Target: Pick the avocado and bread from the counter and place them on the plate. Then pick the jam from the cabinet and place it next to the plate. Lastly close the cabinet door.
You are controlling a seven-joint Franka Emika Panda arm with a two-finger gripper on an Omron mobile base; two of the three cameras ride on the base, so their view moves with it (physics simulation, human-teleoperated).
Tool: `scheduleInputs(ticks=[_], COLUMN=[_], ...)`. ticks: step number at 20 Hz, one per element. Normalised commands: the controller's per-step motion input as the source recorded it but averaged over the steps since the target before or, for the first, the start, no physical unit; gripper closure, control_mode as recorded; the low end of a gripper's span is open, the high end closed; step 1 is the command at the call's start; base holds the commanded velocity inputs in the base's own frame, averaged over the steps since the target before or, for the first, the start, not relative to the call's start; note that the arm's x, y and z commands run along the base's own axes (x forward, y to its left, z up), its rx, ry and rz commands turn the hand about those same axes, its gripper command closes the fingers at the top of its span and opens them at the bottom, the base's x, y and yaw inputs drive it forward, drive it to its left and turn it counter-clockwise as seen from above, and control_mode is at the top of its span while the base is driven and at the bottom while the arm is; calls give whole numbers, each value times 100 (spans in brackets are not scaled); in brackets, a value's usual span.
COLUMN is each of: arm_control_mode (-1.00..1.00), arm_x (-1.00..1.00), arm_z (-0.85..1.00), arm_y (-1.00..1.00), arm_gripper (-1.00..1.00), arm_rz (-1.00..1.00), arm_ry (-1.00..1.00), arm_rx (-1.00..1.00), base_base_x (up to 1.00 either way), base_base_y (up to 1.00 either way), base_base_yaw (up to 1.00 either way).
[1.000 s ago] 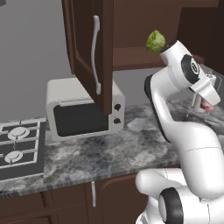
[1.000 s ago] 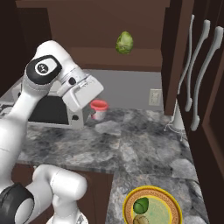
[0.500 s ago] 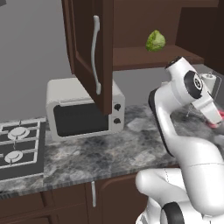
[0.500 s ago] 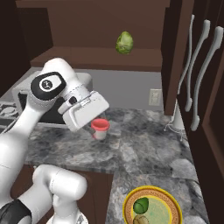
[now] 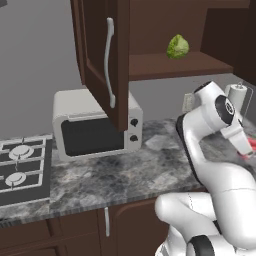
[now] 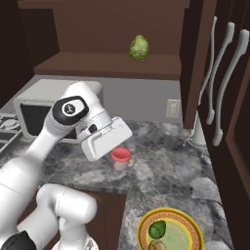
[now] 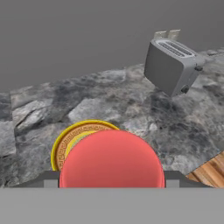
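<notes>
**Jam carried down from the cabinet toward the plate**

Lower and farther right than 1 second ago, the gripper has swung the jam away from the microwave and out over the counter. From the right base camera the jar hangs just under the white hand; whether it is above the stone or already near it cannot be told. The jaws are pinched on the jam, 1 finger on each side. From the hand camera the jam fills the lower middle, and the plate shows just behind it, partly covered.

On the plate lie the avocado and, touching it at the picture's lower edge, the bread. The jar is well apart from the plate. Farther out stand a toaster on the counter, a paper-towel roll by the wall, and a cabbage on the shelf of the cabinet. The cabinet door stands open above the microwave.

Risks, as judged from this position:
1. The jar hides part of the plate from the hand camera, so a descent could land the jam on the rim rather than beside it.
2. A release made too high could tip the jar or let it roll toward the counter edge.
3. A low sweep over the plate could knock the avocado or bread off.
4. The open door remains to be shut; the elbow could catch it on the return.
</notes>
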Motion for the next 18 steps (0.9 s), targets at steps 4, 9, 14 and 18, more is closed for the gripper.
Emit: scheduleInputs(ticks=[4, 9, 14, 18], arm_control_mode=[-100, -100, -100, -100], arm_x=[0, 2, 7, 7], arm_z=[-42, -38, -31, -30], arm_y=[-11, -3, -9, -24], arm_gripper=[100, 100, 100, 100], arm_rz=[-5, -1, 0, -1], arm_ry=[1, 0, 0, 0], arm_rx=[0, 0, 0, 1], base_base_x=[0, 0, 0, 0], base_base_y=[0, 0, 0, 0], base_base_yaw=[0, 0, 0, 0])
